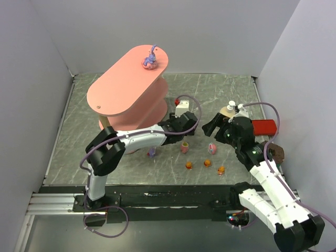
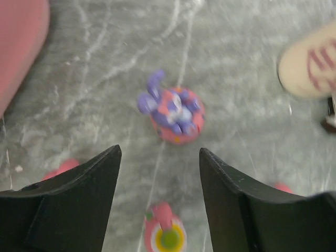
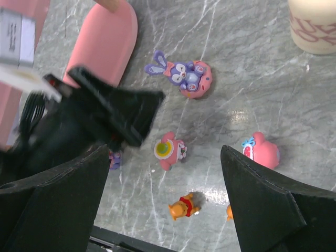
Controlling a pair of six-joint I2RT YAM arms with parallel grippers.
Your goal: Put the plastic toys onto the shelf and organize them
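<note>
- the shelf (image 1: pixel 128 79) stands at the far left of the grey marbled worktop (image 1: pixel 236 89). its salmon-pink oval boards are stacked in tiers, and a pale post end shows in the right wrist view.
- a purple bunny (image 1: pixel 150 60) sits at the far end of the shelf's top board.
- the left claw (image 2: pixel 159 151) hovers low over the worktop, its black fingers apart with nothing between them.
- just beyond its tips a second bunny (image 2: pixel 172 111) lies on the worktop. it is purple on a round pink base, with long ears pointing away from the base, and it looks a little blurred.
- a pink toy (image 2: pixel 165 233) with a yellow-and-green disc lies nearer the left claw, untouched.
- the right claw (image 3: pixel 163 148) hangs above the toys, spread wide and empty.
- a pink-and-white egg-like toy (image 3: pixel 262 149) lies close to the right claw's right finger in its wrist view.
- three tiny ones sit in a loose row near the front edge: the left orange toy (image 1: pixel 189 165), the middle orange toy (image 1: pixel 207 163) and the right orange toy (image 1: pixel 221 169).
- a small purple figure (image 1: pixel 151 153) stands by the shelf's foot, under the left arm.
- the cream bottle (image 3: pixel 312 26) and the red box (image 1: pixel 264 126) are at the far right.
</note>
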